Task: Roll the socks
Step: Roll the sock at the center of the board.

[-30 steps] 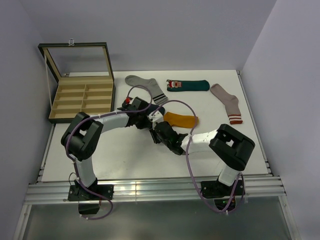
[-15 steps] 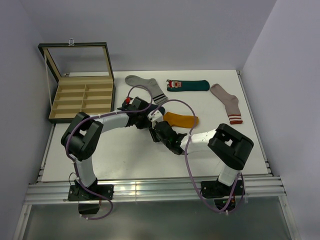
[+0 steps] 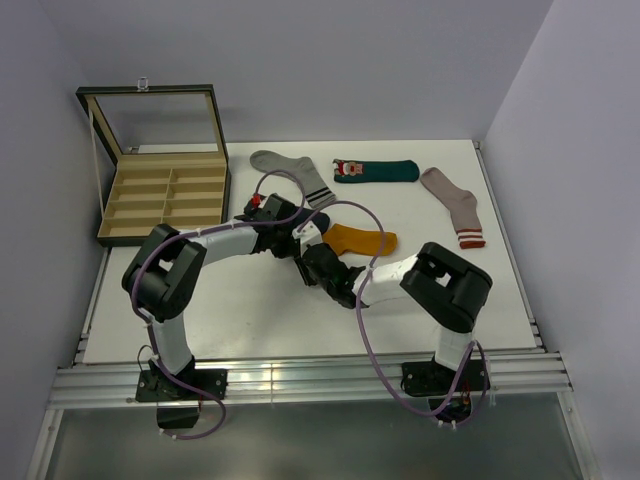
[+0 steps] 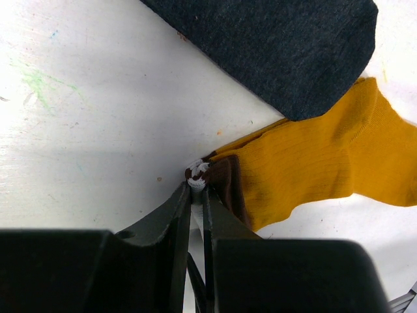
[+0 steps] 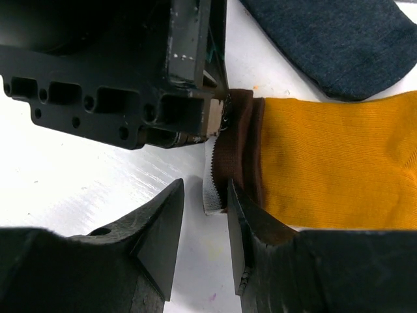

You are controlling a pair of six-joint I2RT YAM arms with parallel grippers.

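- Mid-table, both grippers meet at the cuff end of the mustard sock [image 3: 365, 240], which lies flat with its toe pointing right.
- left gripper [image 4: 197, 189]: fingers pinched tight on the edge of the brown-and-white cuff [image 4: 228, 186], with a bit of the white hem bunched at the tips.
- right gripper [image 5: 203, 189]: fingers parted, straddling the white hem from the near side. One finger overlaps the brown band, the other sits apart from the fabric. Not clamped.
- The left gripper's body fills the upper left of the right wrist view and blocks what lies behind it.
- navy sock [image 4: 280, 45]: just beyond the mustard one, its rounded end meeting that sock's edge. In the top view it is mostly hidden by the left arm.
- dark teal sock [image 3: 380, 171]: far side, flat, well apart from both grippers.
- grey striped sock [image 3: 295, 172] lies just left of the teal one; pinkish-beige sock [image 3: 455, 205] lies far right.
- compartment box [image 3: 165, 190], lid up, sits at the far-left corner of the table [image 3: 240, 310].
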